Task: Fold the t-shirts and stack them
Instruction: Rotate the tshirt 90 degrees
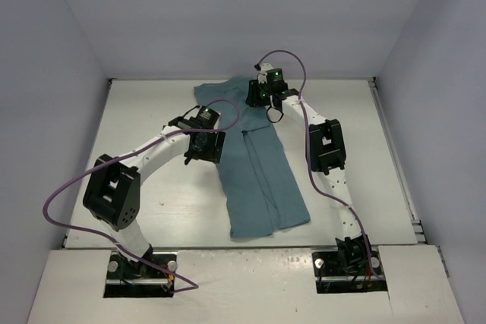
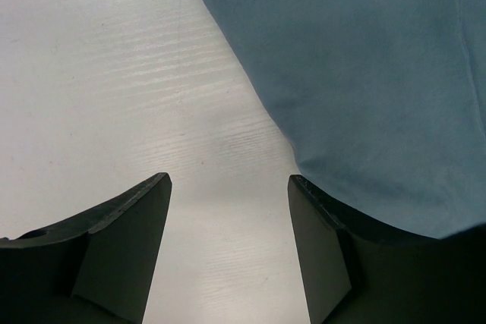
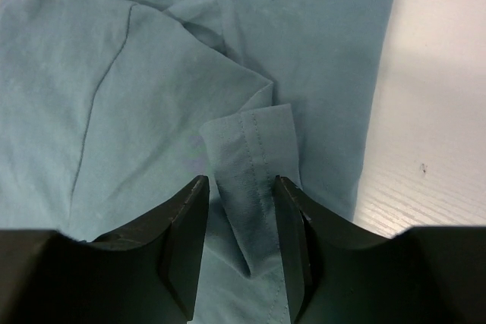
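One teal t-shirt (image 1: 262, 180) lies on the white table (image 1: 144, 104), folded lengthwise into a narrow strip, collar end at the back. My right gripper (image 1: 258, 99) hovers over that collar end. In the right wrist view its jaws (image 3: 240, 180) stand open astride a raised fold of sleeve hem (image 3: 254, 138), with a gap between cloth and left finger. My left gripper (image 1: 203, 149) is raised at the shirt's left edge. The left wrist view has it open (image 2: 228, 178) over bare table, the shirt (image 2: 364, 73) lying beside its right finger (image 2: 319, 240).
Pale walls close the table in at the back and both sides. A raised rail (image 1: 399, 165) runs along the right edge. Purple cables (image 1: 76, 184) loop from both arms. Bare table (image 2: 114, 73) lies left of the shirt.
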Robot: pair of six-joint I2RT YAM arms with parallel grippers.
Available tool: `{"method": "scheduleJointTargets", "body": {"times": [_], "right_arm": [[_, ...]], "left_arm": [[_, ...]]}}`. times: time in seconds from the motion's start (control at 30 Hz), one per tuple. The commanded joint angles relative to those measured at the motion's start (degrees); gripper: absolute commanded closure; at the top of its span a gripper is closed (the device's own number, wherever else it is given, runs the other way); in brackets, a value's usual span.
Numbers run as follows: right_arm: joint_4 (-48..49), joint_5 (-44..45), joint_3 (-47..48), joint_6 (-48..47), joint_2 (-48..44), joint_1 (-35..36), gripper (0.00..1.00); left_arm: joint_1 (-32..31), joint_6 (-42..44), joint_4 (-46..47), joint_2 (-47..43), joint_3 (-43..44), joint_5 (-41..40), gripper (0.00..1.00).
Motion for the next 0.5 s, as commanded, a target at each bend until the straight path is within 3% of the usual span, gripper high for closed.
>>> {"method": "scheduleJointTargets", "body": {"times": [0.0,0.17,0.47], "right_arm": [[3.3,2.8,-0.3,-2.5,-3.5,0.3,0.65],[3.3,3.3,-1.2,-3.9,-4.6,1.1,0.78],[3.3,5.1,-2.4,-5.6,-8.3,3.2,0.59]], "left_arm": [[-0.4,0.0,1.2,-3.7,0.1,-0.5,0.39],[-0.4,0.0,1.2,-3.9,-0.2,-0.6,0.40],[-0.3,0.0,1.2,-4.6,-0.6,-1.0,0.40]]}}
